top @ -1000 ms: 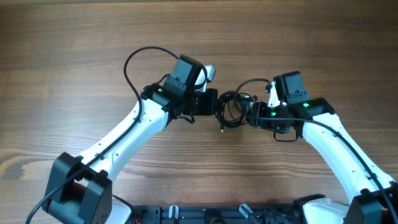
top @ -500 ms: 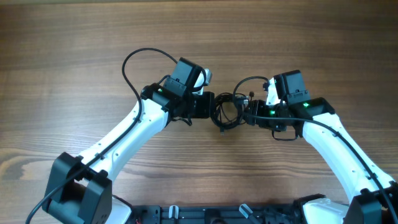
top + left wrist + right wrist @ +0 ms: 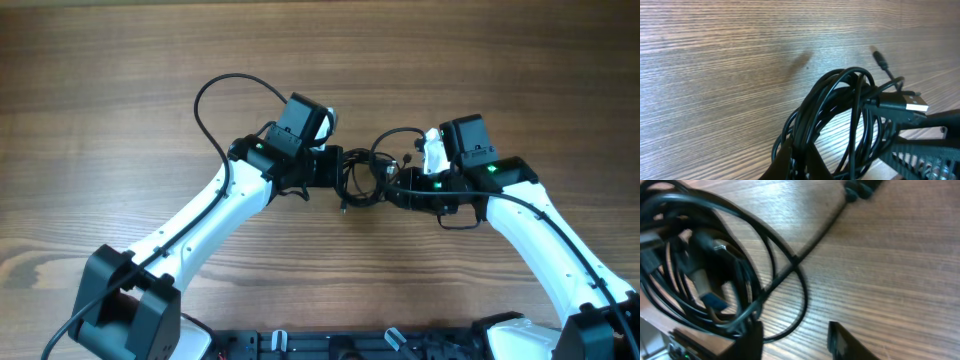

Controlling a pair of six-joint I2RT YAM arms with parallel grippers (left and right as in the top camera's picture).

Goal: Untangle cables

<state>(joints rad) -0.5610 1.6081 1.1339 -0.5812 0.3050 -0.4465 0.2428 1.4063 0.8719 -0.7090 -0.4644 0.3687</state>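
Observation:
The cables [image 3: 362, 178] are a tangled coil of thin black cords between my two grippers at mid-table. In the left wrist view the coil [image 3: 840, 115] rises from my jaws, with a USB plug [image 3: 912, 105] at the right and a small plug [image 3: 880, 59] beyond it. My left gripper [image 3: 335, 172] is shut on the coil's left side [image 3: 801, 160]. My right gripper [image 3: 397, 188] is open at the coil's right side. In the right wrist view its fingers [image 3: 796, 341] stand apart. The coil [image 3: 715, 265] lies by the left finger, with one loop reaching between them.
The wooden table [image 3: 120, 90] extends all round. A thicker black arm cable [image 3: 215, 95] loops over the left arm. A cord with a dark plug [image 3: 860, 189] trails off at the top of the right wrist view.
Both grippers and the coil have shifted a little to the left. The right gripper has closed in on the coil's right side.

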